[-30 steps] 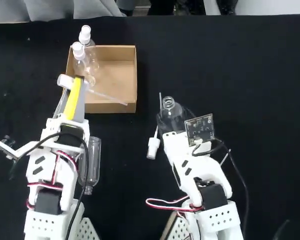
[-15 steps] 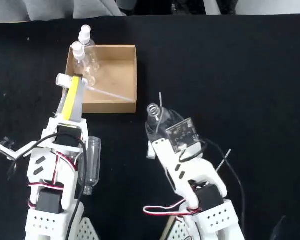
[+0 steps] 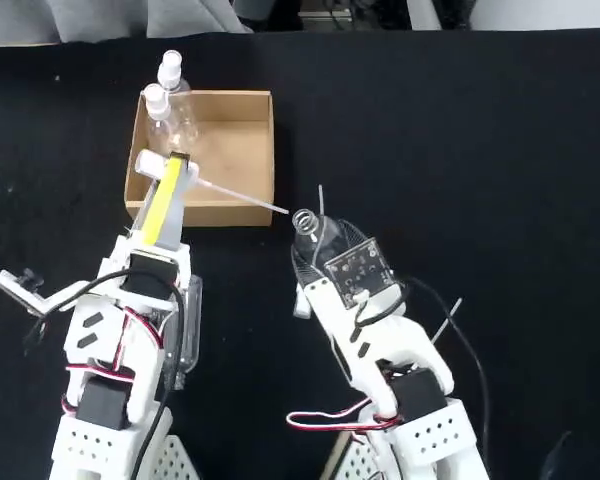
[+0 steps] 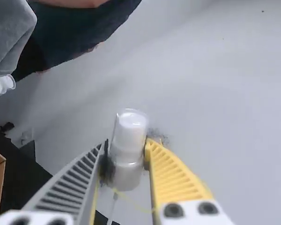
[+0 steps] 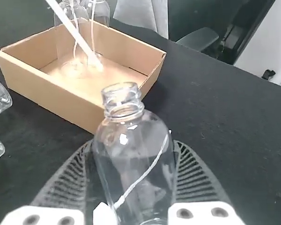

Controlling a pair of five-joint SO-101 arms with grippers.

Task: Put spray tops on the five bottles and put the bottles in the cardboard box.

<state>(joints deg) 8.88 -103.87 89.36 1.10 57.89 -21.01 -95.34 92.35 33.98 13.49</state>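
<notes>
My right gripper [image 3: 320,262] is shut on an upright clear bottle [image 3: 305,221] with an open neck, just right of the cardboard box [image 3: 230,150]. In the right wrist view that bottle [image 5: 126,136] stands between the fingers [image 5: 65,183], with the box [image 5: 33,79] behind it. My left gripper [image 3: 160,162] is shut on a white spray top [image 3: 148,162] above the box's front left. Its thin tube [image 3: 245,197] slants out toward the bottle's neck. In the left wrist view the spray top [image 4: 128,140] sits pinched between the grey and yellow fingers [image 4: 168,168].
Two capped bottles [image 3: 165,95] stand in the box's far left corner. Another clear bottle [image 3: 192,330] lies on the black table beside the left arm. A loose spray top [image 3: 300,298] lies at the right arm's left side. The table's right half is bare.
The left gripper has swung right with the spray top, bringing the tube's tip close to the bottle's neck. The right gripper earlier shifted the bottle left and now holds it still.
</notes>
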